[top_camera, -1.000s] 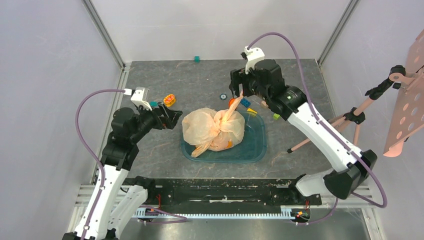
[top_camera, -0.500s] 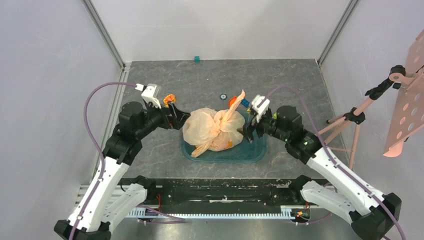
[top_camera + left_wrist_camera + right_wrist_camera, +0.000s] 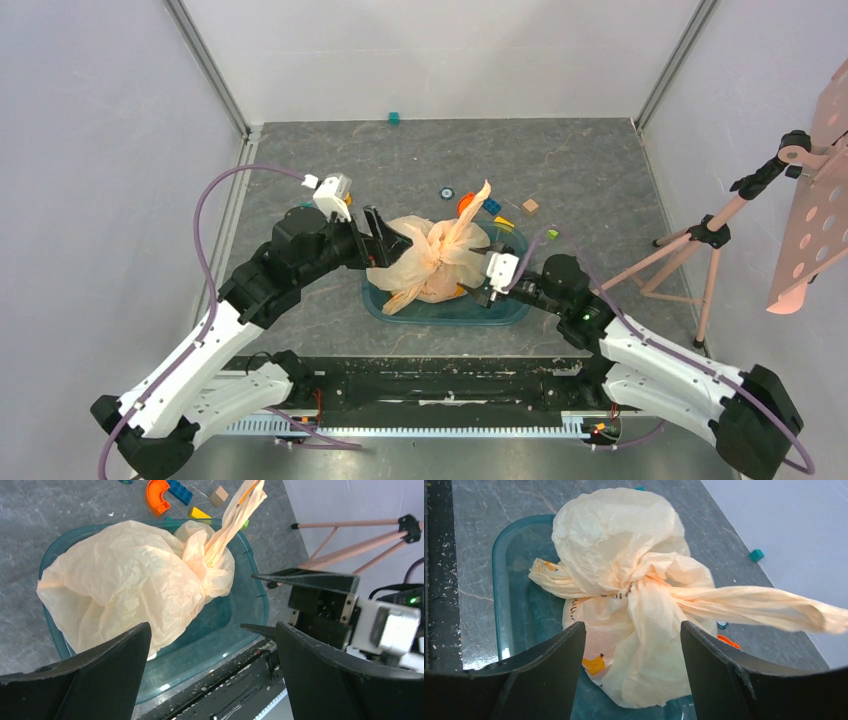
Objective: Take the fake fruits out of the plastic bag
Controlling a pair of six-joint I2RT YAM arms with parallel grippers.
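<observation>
**A:** Where is the thin, crinkly, pale peach plastic bag [image 3: 430,262]?

**B:** In the teal transparent tub [image 3: 512,308], tied shut. The fake fruits are hidden inside. Its twisted handle [image 3: 470,215] slants up over the tub's far rim.

**A:** And the grippers?

**B:** Left gripper [image 3: 383,232] is at the tub's far-left corner and right gripper [image 3: 480,285] over its right half. Both are spread and pinch nothing. The knot [image 3: 626,592] faces the right one, probably the better placed.
</observation>
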